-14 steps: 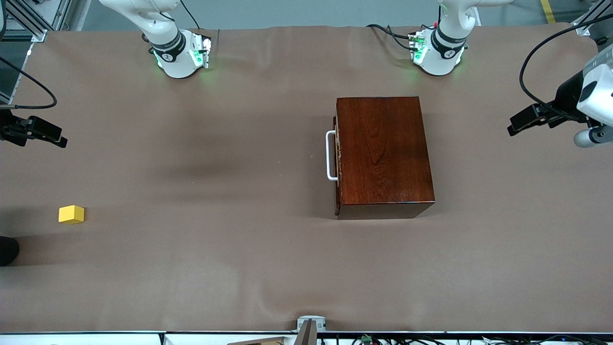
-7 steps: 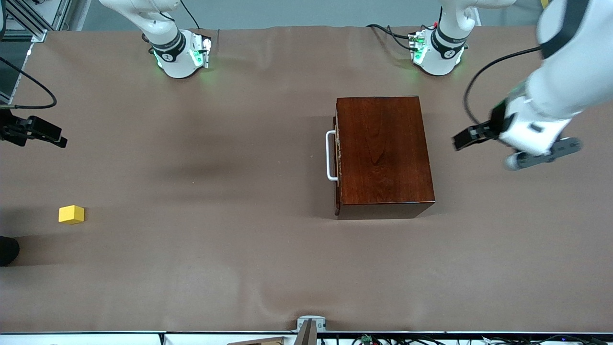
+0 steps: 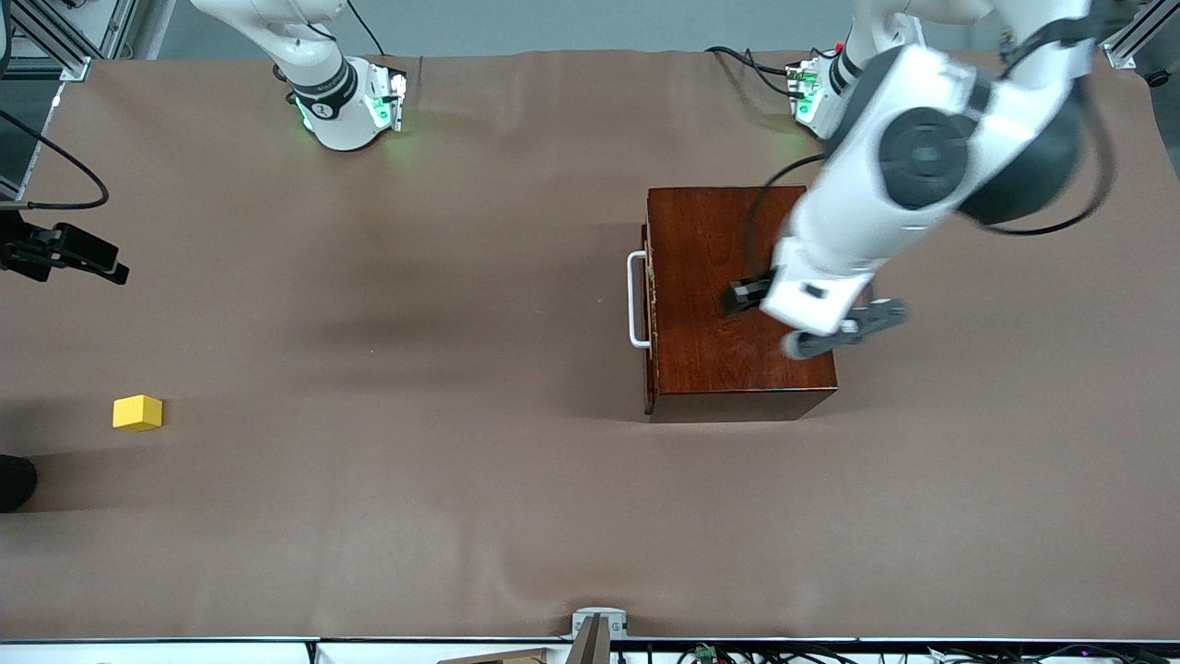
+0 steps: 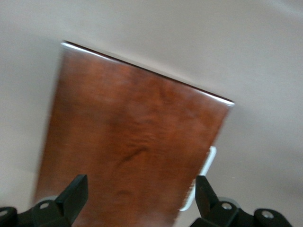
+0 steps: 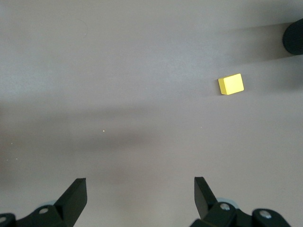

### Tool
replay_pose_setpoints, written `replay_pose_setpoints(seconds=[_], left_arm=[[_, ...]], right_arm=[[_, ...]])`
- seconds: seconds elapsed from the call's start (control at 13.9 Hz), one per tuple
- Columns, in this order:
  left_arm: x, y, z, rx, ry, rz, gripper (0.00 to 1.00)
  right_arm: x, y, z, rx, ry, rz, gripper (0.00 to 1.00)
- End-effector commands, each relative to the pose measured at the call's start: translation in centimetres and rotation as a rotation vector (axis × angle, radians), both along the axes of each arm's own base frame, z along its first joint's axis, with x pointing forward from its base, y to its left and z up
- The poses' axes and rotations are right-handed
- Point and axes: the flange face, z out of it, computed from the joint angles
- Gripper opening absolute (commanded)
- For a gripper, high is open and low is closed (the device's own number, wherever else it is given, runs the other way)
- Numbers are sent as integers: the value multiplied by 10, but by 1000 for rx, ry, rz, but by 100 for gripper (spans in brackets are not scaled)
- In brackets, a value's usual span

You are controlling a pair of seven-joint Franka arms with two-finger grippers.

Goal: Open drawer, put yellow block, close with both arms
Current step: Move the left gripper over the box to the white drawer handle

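The dark mahogany cabinet (image 3: 728, 277) stands toward the left arm's end of the table. Its drawer (image 3: 650, 304) is shut, and the white bar handle (image 3: 636, 300) faces the right arm's end. My left gripper (image 4: 139, 196) hangs open over the cabinet top (image 4: 132, 142) with nothing between its fingers; the handle (image 4: 204, 182) shows beside one fingertip. The yellow block (image 3: 137, 412) lies on the cloth at the right arm's end. My right gripper (image 5: 139, 196) hovers open and empty over bare cloth, apart from the block (image 5: 231, 84).
Brown cloth (image 3: 415, 369) covers the whole table. A dark round object (image 3: 14, 481) sits at the table's edge, nearer the front camera than the block. Only a black part of the right hand (image 3: 69, 254) shows in the front view.
The left arm has swung in from the left arm's end of the table until its hand is over the cabinet top. The right arm, the block and the cabinet have not moved.
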Motion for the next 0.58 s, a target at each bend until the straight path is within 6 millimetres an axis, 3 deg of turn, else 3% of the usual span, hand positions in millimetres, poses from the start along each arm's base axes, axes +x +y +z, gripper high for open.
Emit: replay_pose_setpoints(seconds=[0.0,0.29,0.5], left_arm=[[-6,-55,-10,-14,-59,27,100],[-40,-147,-59,57,-139,35,100],[-59,-181,-94,100,-175,-24,100]], right_arm=[[-1,1,5,7,-4,-6,100],[-1,1,5,7,-4,-6,100],[-1,1,5,7,-6,-6,100]])
